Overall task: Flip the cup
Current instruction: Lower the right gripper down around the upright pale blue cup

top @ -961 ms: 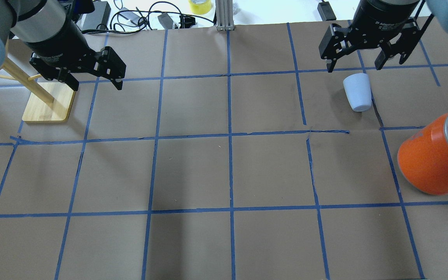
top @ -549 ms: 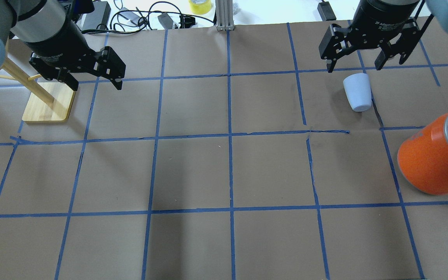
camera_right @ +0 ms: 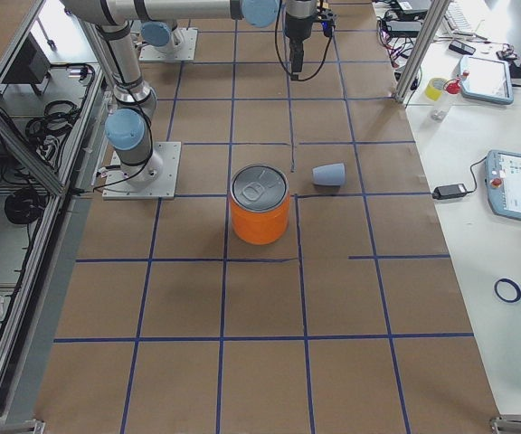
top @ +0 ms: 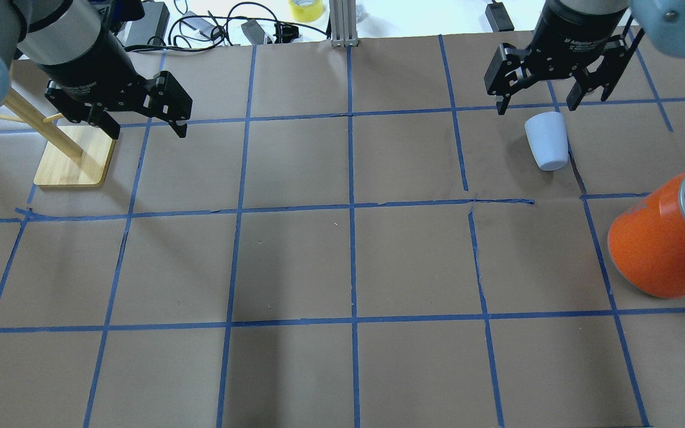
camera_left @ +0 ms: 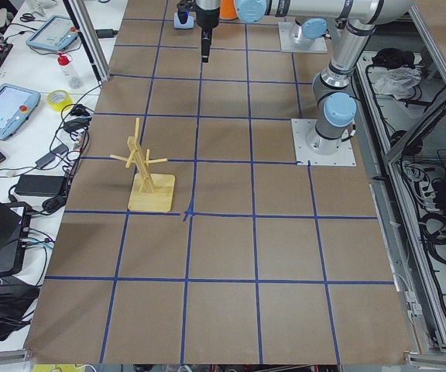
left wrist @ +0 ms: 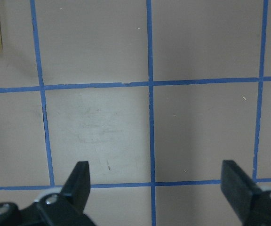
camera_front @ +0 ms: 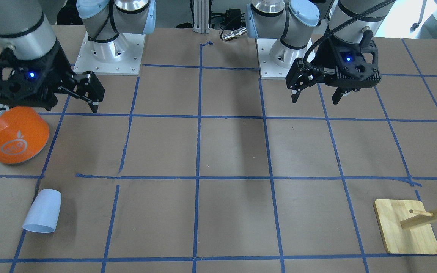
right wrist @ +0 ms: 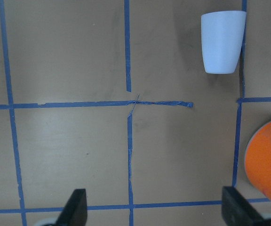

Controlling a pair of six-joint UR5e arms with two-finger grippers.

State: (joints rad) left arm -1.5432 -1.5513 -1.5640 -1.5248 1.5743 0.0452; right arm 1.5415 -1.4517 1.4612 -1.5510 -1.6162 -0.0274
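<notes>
Right gripper (top: 536, 110) nudges slightly downward, jaws wide and empty; left gripper (top: 148, 134) equally spread. Cup (top: 546, 141) lies on its side at the right gripper's six o'clock, mouth toward twelve. It looks light, slick and roll-prone, so pinch across mid-wall.

cup (top: 546, 141) | small, pale blue-white, smooth, handleless, tapered | lying on its side, nothing touching it | wide rim toward far side, rounded base toward near side | far right of scene
</notes>
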